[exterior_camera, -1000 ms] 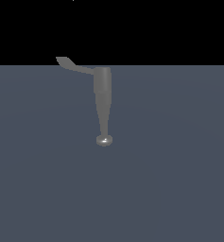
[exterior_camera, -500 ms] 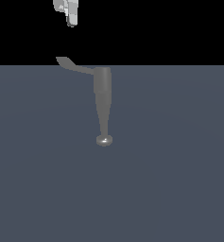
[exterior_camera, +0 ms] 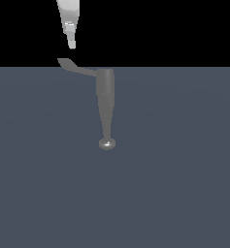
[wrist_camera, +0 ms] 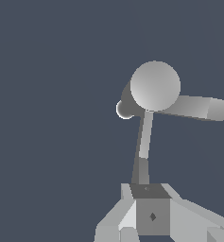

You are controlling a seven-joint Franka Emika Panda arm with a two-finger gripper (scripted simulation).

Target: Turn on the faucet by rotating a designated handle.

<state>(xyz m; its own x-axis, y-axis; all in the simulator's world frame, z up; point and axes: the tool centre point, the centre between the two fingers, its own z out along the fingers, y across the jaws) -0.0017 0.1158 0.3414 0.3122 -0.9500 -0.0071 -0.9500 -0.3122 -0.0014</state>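
The faucet is a grey tapered column with a small shiny knob at its narrow end. The handle is a thin curved lever that branches from the wide end toward the exterior view's left, ending in a flat paddle tip. My white gripper hangs just above that tip without touching it, fingers together and empty. In the wrist view the faucet's round top sits ahead. The handle runs from it toward my gripper, which hides the paddle tip.
The faucet stands on a flat blue-grey surface. In the wrist view a short grey cylinder sticks out sideways from the faucet's top. Nothing else shows.
My gripper was out of view one second ago. It has come down from the top of the exterior view to just above the handle's paddle tip. The faucet and handle have not moved.
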